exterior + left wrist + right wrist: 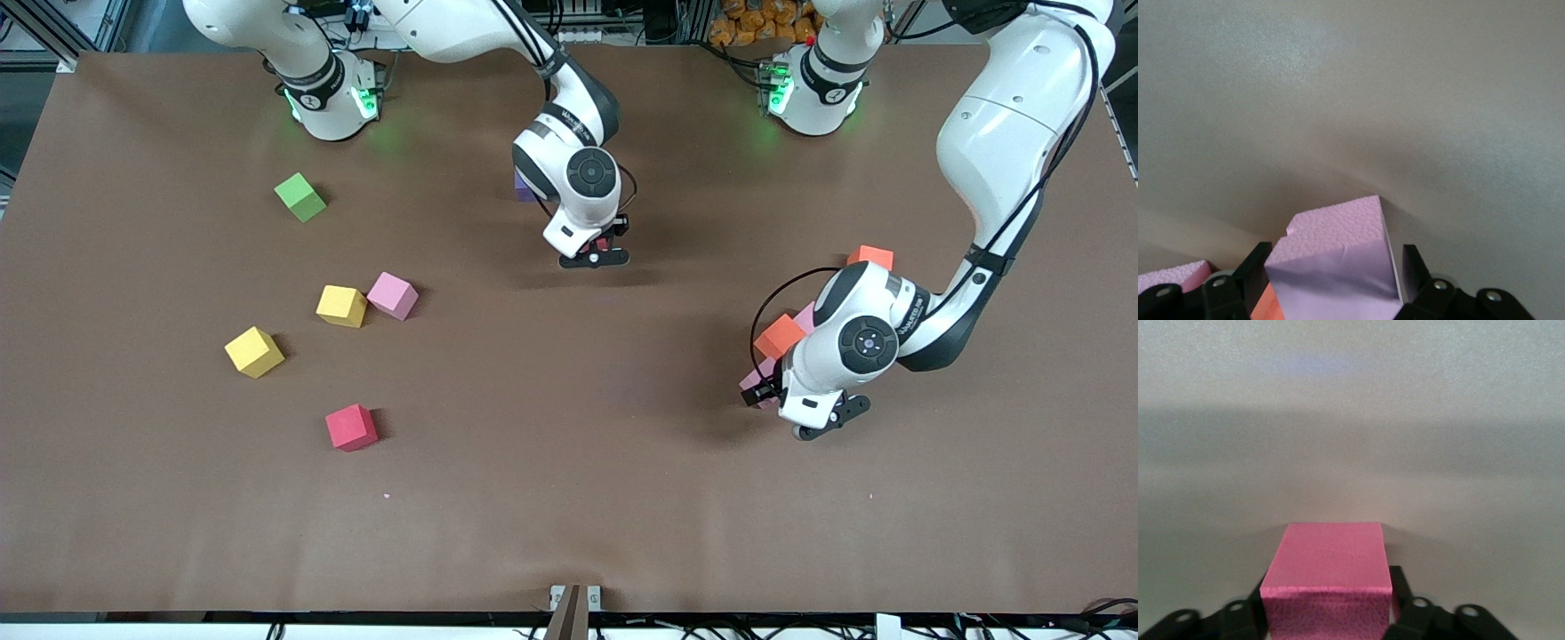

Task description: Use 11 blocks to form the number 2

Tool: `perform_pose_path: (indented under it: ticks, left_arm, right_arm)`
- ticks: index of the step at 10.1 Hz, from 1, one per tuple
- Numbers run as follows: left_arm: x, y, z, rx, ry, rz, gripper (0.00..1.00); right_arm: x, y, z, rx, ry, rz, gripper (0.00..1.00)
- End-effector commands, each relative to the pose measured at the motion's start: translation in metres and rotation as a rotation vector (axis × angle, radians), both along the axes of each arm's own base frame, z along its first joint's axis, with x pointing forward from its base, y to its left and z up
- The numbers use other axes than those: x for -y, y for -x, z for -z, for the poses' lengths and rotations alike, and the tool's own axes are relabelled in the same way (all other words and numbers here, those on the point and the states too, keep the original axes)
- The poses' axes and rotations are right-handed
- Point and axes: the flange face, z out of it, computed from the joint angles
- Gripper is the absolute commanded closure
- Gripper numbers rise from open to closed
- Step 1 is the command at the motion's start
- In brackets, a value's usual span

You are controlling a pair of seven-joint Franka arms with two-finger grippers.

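Front view, toward my right arm's end: green foam cube (300,196) uppermost, pink foam cube (392,295) just beside yellow foam cube (341,306), second yellow foam cube (254,352) lower, red foam cube (351,428) lowest. My right gripper (597,253), upper centre, at a deep-pink foam cube (1328,567). My left gripper (763,391), toward my left arm's end, at a pale pink foam cube (1338,260) beside an orange foam cube (779,337).

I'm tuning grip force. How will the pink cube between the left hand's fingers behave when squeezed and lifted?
The pink cube looks like grainy foam: probably light and slightly squashy. Its matte faces should resist slipping, and its flat sides make rolling unlikely.
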Motion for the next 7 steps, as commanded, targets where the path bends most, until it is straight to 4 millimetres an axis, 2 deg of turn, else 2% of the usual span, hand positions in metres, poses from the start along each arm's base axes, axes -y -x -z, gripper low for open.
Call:
perform_pose_path:
  ticks: [1,2,3,4,7]
  left_arm:
    - [0.002,-0.005,0.001,0.027,-0.020,0.026,0.32]
    - [0.005,-0.005,-0.002,0.033,-0.021,0.033,0.44]
    - [0.007,-0.005,-0.005,0.037,-0.022,0.041,0.50]
    - [0.009,-0.005,-0.012,0.048,-0.024,0.049,0.51]
    - [0.055,0.011,-0.042,0.035,-0.008,0.051,0.54]
  right_arm:
    - [-0.005,0.000,-0.005,0.017,0.012,0.001,0.00]
    - [-0.004,-0.003,-0.010,0.022,0.006,0.006,0.00]
    - [-0.004,-0.006,-0.023,0.024,-0.001,0.008,0.00]
    - [0.000,-0.013,-0.043,0.029,-0.011,0.019,0.00]
    - [0.036,-0.061,-0.105,0.070,-0.030,0.105,0.00]
